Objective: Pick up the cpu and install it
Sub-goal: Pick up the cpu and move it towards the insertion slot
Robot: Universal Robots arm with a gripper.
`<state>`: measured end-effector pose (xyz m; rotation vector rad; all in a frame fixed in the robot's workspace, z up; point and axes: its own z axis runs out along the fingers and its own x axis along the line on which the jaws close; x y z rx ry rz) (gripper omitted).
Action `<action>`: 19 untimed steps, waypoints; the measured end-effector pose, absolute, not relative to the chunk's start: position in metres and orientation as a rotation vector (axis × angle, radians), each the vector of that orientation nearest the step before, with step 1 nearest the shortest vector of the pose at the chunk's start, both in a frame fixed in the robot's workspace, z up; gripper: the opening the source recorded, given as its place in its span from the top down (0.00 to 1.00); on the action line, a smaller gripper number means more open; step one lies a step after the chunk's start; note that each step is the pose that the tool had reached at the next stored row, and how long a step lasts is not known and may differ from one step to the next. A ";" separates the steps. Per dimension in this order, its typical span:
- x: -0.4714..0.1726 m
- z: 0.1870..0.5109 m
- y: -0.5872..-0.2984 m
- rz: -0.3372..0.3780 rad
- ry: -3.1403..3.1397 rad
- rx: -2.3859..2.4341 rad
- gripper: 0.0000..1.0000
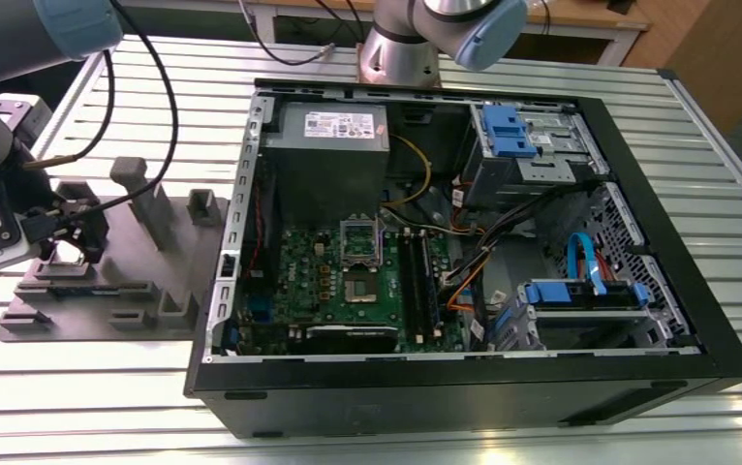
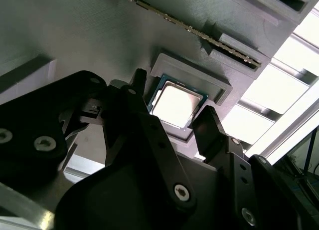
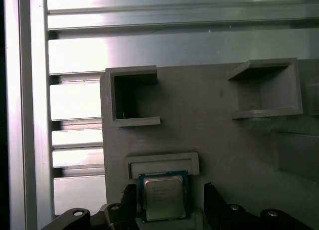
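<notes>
I see my gripper point(image 2: 173, 96) low over the grey tray point(image 2: 89, 35), its fingers point(image 2: 209, 125) spread wide and holding nothing. The cpu point(image 2: 177, 105) lies flat in its little pocket in the tray, between the two fingers. I cannot tell if they touch it.

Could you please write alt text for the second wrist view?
The open gripper straddles the cpu, one dark finger on each side; the cpu lies in a recess of the grey tray.
</notes>
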<state>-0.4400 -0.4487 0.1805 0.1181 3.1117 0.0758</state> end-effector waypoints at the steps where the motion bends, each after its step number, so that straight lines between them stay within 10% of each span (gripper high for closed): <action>1: -0.440 0.180 -0.449 0.076 3.112 0.118 0.37; 5: -0.440 0.180 -0.449 0.076 3.112 0.118 0.53; 19: -0.440 0.180 -0.449 0.076 3.112 0.117 0.53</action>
